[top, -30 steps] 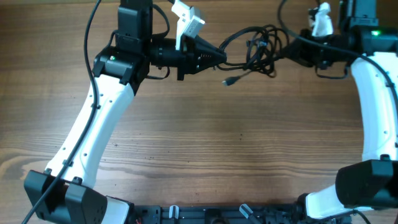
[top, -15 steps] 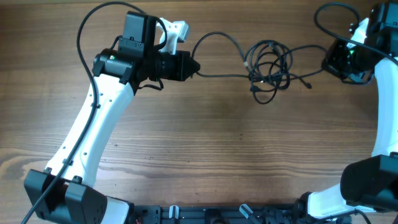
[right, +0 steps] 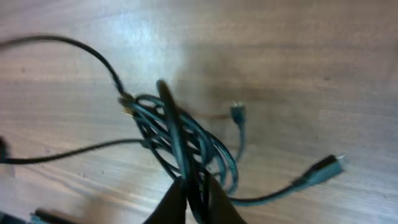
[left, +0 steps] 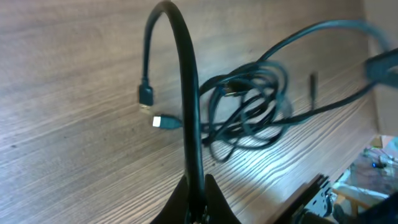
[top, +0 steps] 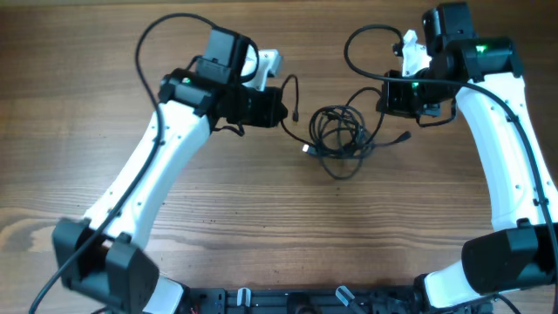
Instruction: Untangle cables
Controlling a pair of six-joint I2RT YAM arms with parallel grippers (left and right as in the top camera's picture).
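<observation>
**Inspector:** Where do the cables (top: 340, 138) lie?

**Assessor:** In one knotted bundle hanging above the bench (top: 288, 227), between the two arms. It sits a little nearer the robot's base than the line joining the jaws.

**Inspector:** State of the jaws?

**Assessor:** The left jaws are together, clamped on a strand. In the left wrist view that strand arches up out of them and ends in a free dark plug (left: 145, 96). The right jaws appear closed on another strand, which runs from them straight into the bundle in the right wrist view.

**Inspector:** Which arm is nearer?

**Assessor:** Neither clearly. The left arm (top: 148, 174) and the right arm (top: 510, 148) stand about evenly on either side, each near the knot but clear of it.

**Inspector:** What does the coming move depend on?

**Assessor:** The held strands run above the bench, left to right, with the knot in the middle. In my judgement, drawing the jaws apart along that axis would load the knot. Both strands hang slack now. The left grip sits close to a free end, so that strand may slip out.

**Inspector:** Progress?

**Assessor:** Early, I judge. The loops remain crossed over one another.
</observation>
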